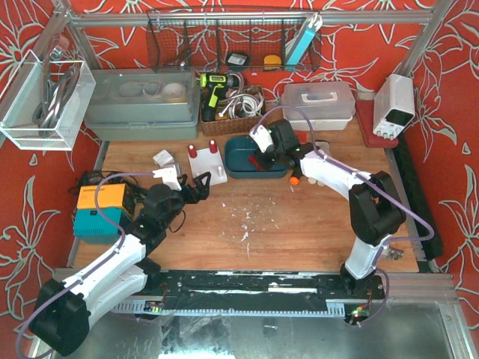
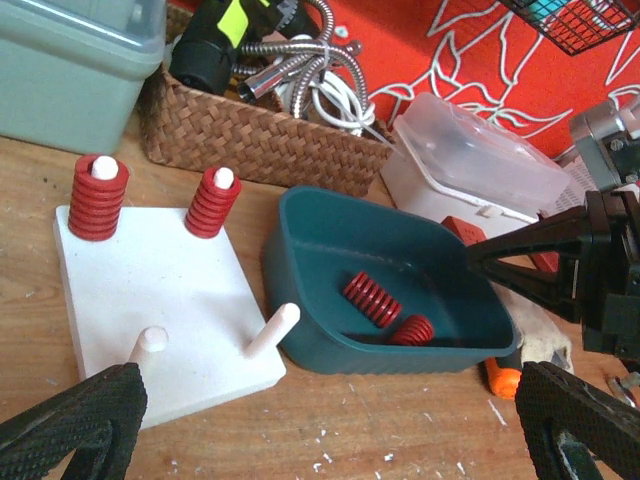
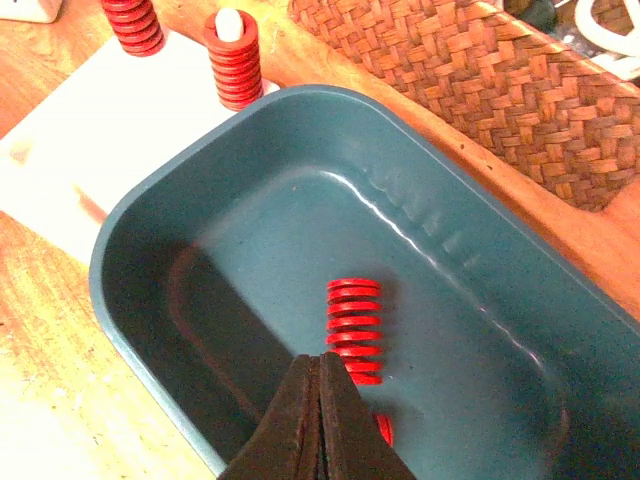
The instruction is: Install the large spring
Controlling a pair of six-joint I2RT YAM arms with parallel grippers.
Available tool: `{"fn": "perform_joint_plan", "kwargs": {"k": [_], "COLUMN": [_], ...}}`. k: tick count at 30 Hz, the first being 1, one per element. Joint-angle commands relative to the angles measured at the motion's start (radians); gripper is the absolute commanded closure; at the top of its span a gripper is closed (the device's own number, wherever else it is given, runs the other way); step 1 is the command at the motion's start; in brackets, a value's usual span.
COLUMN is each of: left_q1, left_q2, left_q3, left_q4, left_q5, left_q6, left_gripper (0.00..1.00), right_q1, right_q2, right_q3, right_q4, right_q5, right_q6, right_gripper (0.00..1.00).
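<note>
Wooden tabletop (image 1: 284, 217) carried dark teal plastic tray (image 3: 140, 250); red coiled metal spring (image 3: 354, 330) lay flat inside, thick ribbed coils. Right gripper (image 3: 320, 390) clenched on nothing over it; left gripper (image 2: 330, 390) spread wide.

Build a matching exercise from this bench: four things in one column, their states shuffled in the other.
1. white peg board
2. teal tray
3. wicker basket
4. right gripper

A. shut, over the tray
B. holds cables
C. two bare pegs, two fitted springs
D. two loose springs inside

Pairs: 1-C, 2-D, 3-B, 4-A.
</note>
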Motion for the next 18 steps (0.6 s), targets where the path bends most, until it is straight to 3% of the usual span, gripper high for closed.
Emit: {"fn": "perform_joint_plan", "kwargs": {"k": [1, 3, 6, 10, 18], "left_q1": [-0.007, -0.007, -0.007, -0.007, -0.006], "left_q2": [-0.007, -0.007, -0.009, -0.015, -0.022], "left_q3": [0.004, -0.004, -0.012, -0.012, -0.034], "left_q4": [-0.007, -0.010, -0.012, -0.013, 0.016], "left_q5": [-0.021, -0.029, -0.046, -0.056, -0.038], "left_q6": [-0.021, -0.006, 0.015, 0.046, 0.061], "left_gripper": [0.00, 0.00, 0.00, 0.00, 0.00], "right_q1": [0.011, 0.009, 0.006, 0.004, -0.001], "right_q2": [0.032, 0.082, 0.167, 0.290, 0.385], "right_q3": [0.008, 0.063, 0.155, 0.276, 0.372], "right_q4": [-0.006, -0.063, -0.145, -0.240, -0.338], "right_q5": [0.028, 0.040, 0.069, 0.092, 0.078], "right_q6": [-0.017, -0.005, 0.006, -0.002, -0.027], "right_gripper": [0.95, 0.82, 0.71, 0.64, 0.59]}}
